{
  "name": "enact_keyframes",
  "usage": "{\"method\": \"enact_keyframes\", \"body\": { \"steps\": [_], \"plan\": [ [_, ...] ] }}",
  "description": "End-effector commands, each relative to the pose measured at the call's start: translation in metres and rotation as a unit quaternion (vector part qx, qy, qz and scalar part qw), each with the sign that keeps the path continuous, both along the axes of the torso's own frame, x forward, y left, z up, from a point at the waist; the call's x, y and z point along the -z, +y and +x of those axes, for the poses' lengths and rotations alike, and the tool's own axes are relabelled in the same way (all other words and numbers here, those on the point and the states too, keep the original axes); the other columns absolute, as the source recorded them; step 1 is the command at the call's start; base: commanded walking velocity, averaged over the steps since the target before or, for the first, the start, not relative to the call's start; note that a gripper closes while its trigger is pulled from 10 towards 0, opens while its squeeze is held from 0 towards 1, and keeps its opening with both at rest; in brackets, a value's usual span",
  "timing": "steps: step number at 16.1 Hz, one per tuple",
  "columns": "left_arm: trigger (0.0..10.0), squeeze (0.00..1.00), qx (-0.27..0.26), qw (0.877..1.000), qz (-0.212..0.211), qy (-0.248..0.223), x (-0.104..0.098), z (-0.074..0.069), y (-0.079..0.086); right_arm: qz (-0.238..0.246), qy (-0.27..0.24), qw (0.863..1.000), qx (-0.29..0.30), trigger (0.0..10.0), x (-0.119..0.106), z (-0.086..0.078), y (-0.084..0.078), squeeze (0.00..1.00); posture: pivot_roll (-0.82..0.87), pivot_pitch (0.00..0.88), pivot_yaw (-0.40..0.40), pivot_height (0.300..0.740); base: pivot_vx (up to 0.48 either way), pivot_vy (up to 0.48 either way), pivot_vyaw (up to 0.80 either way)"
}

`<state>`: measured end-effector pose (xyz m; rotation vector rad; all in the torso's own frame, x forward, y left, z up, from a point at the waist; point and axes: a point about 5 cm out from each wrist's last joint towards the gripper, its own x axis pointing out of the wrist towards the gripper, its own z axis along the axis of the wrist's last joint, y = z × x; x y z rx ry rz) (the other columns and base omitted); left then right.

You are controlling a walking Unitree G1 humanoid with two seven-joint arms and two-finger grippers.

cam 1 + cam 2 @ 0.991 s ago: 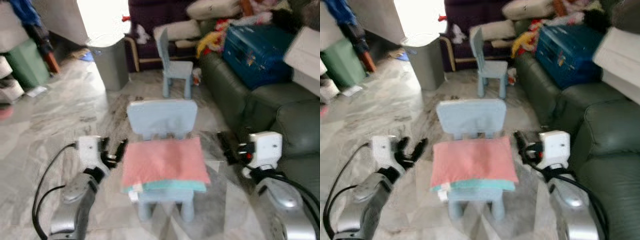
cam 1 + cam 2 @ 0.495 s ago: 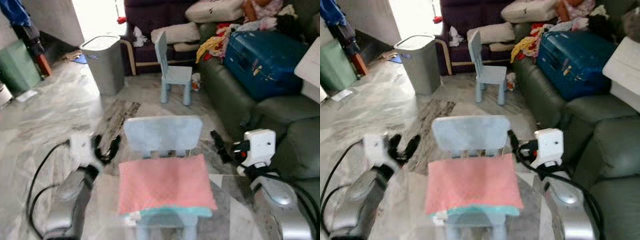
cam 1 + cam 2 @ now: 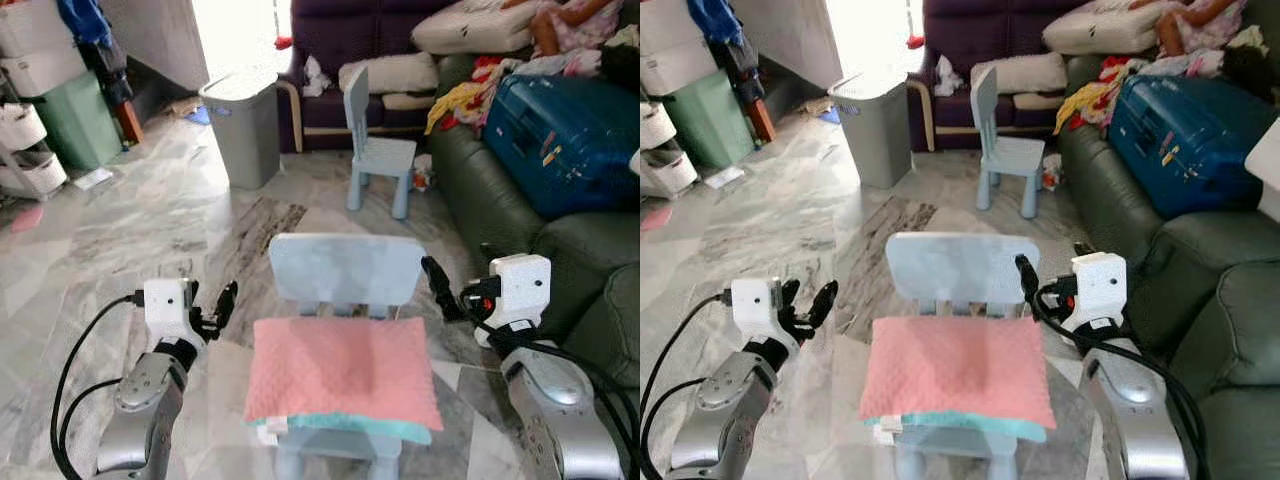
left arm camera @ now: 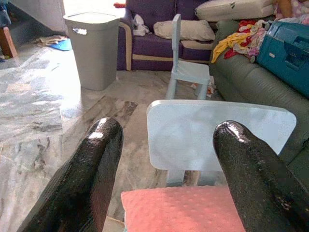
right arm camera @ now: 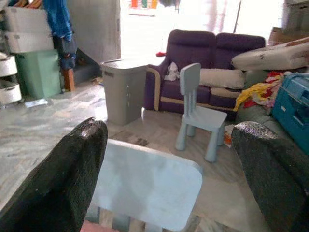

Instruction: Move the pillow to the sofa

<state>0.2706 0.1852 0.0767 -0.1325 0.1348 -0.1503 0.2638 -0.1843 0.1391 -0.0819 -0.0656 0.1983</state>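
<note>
We see the pink pillow [image 3: 343, 372] lying flat on the seat of a small blue chair [image 3: 345, 270] on the marble floor, well apart from the green sofa [image 3: 500, 200] on our right. Our left gripper [image 3: 220, 305] and right gripper [image 3: 440, 288] hover on either side of the chair, both spread wide and holding nothing.

Chair backrest [image 3: 345, 270] blocks behind pillow [image 3: 343, 372]; sides free.

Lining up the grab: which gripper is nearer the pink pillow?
Right, slightly. Right gripper hangs open just off the pillow's far right corner; left gripper hangs open off its left edge.
</note>
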Motion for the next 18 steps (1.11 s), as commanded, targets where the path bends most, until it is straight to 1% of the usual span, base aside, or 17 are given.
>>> {"method": "enact_keyframes", "body": {
  "steps": [1,2,3,5,6,7,9,10,11,12,13,14,15,16,17,18],
  "plan": [
    [10.0,0.00,-0.011,1.000,0.021,-0.003,-0.001,0.002,0.008,0.019,0.014,1.000,0.014,10.0,0.003,0.002,-0.001,0.00,-0.15,0.000,0.055,0.740,0.000,0.000,0.00],
    [10.0,0.00,-0.012,1.000,0.023,-0.002,0.001,0.002,0.010,0.022,0.017,0.999,0.022,10.0,0.004,0.002,-0.001,0.00,-0.15,0.000,0.056,0.740,0.000,0.000,0.00],
    [10.0,0.00,-0.020,1.000,0.000,0.019,0.009,-0.002,0.013,0.014,0.029,0.999,0.027,10.0,0.008,0.002,-0.002,0.00,-0.15,0.000,0.057,0.740,0.000,0.000,0.00],
    [10.0,0.00,-0.037,0.999,0.007,0.037,0.018,-0.007,0.018,0.005,0.036,0.999,0.034,10.0,0.014,0.001,-0.002,0.00,-0.14,0.000,0.058,0.740,0.000,0.000,0.00],
    [10.0,0.00,-0.046,0.998,0.007,0.050,0.027,-0.015,0.024,0.037,0.048,0.998,0.025,10.0,0.021,-0.002,0.000,0.00,-0.14,0.000,0.060,0.740,0.000,0.000,0.00],
    [10.0,0.00,-0.057,0.996,-0.005,0.068,0.034,-0.023,0.029,0.016,0.051,0.998,0.035,10.0,0.024,-0.005,-0.001,0.00,-0.13,0.000,0.060,0.740,0.000,0.000,0.00],
    [10.0,0.00,-0.055,0.996,0.002,0.073,0.036,-0.029,0.031,0.017,0.069,0.997,0.031,10.0,0.029,-0.007,0.001,0.00,-0.12,0.000,0.052,0.740,0.000,0.000,0.00],
    [10.0,0.00,-0.051,0.996,0.008,0.073,0.037,-0.030,0.032,0.009,0.080,0.996,0.023,10.0,0.030,-0.007,0.004,0.00,-0.12,0.004,0.038,0.740,0.000,0.000,0.00],
    [10.0,0.00,-0.044,0.997,0.014,0.068,0.035,-0.024,0.033,-0.005,0.084,0.996,0.021,10.0,0.030,-0.003,0.005,0.00,-0.12,0.008,0.024,0.740,0.000,0.000,0.00],
    [10.0,0.00,-0.042,0.997,0.017,0.060,0.032,-0.016,0.035,-0.015,0.081,0.996,0.018,10.0,0.027,0.003,0.009,0.00,-0.15,0.017,0.001,0.740,0.000,0.000,0.00],
    [10.0,0.00,-0.046,0.998,0.016,0.050,0.026,-0.008,0.038,-0.021,0.071,0.997,0.006,10.0,0.021,0.007,0.015,0.00,-0.15,0.009,-0.009,0.740,0.000,0.000,0.00],
    [10.0,0.00,-0.049,0.998,0.008,0.044,0.022,-0.001,0.038,-0.011,0.065,0.998,-0.004,10.0,0.020,0.011,0.021,0.00,-0.14,0.008,0.011,0.740,0.000,0.000,0.00],
    [10.0,0.00,-0.042,0.998,0.007,0.041,0.020,0.002,0.036,-0.021,0.070,0.997,-0.004,10.0,0.026,0.013,0.023,0.00,-0.13,0.001,0.011,0.740,0.000,0.000,0.00],
    [10.0,0.00,-0.028,0.999,-0.002,0.033,0.017,0.003,0.032,-0.015,0.072,0.997,-0.004,10.0,0.030,0.015,0.024,0.00,-0.11,0.000,0.024,0.740,0.000,0.000,0.00],
    [10.0,0.00,-0.018,1.000,0.006,0.022,0.013,0.002,0.030,-0.004,0.074,0.997,0.001,10.0,0.034,0.015,0.024,0.00,-0.11,0.000,0.029,0.740,0.000,0.000,0.00],
    [10.0,0.00,-0.020,1.000,-0.001,0.022,0.014,0.002,0.029,0.003,0.075,0.997,0.003,10.0,0.038,0.015,0.023,0.00,-0.11,0.000,0.053,0.740,0.000,0.000,0.00]
  ]
}}
